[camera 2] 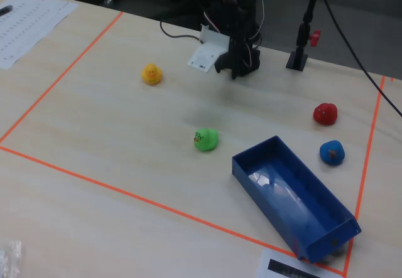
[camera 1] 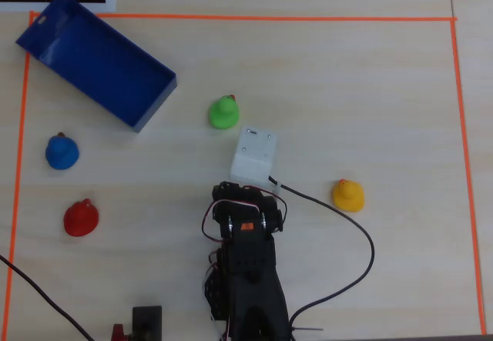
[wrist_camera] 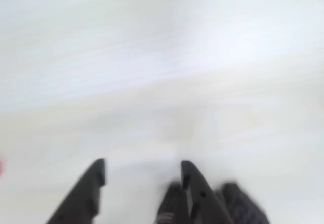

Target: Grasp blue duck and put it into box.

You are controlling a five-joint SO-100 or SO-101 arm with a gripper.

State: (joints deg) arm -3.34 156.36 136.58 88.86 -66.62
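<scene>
From where I stand, the arm sits folded near the edge of the taped-off table, its gripper [wrist_camera: 143, 173] hanging over bare wood with the two dark fingers spread apart and nothing between them, as the blurred wrist view shows. The blue duck [camera 1: 62, 152] sits well off to the left in the overhead view, apart from the arm, with the red duck [camera 1: 80, 218] just below it. The blue box [camera 1: 96, 60] lies at an angle in the upper left corner of the orange tape outline [camera 1: 254, 18], open side up and empty, near the blue duck but not touching it. A green duck [camera 1: 223, 112] stands just ahead of the arm's white camera housing [camera 1: 253, 156], and a yellow duck [camera 1: 347, 195] rests to the right of the arm.
</scene>
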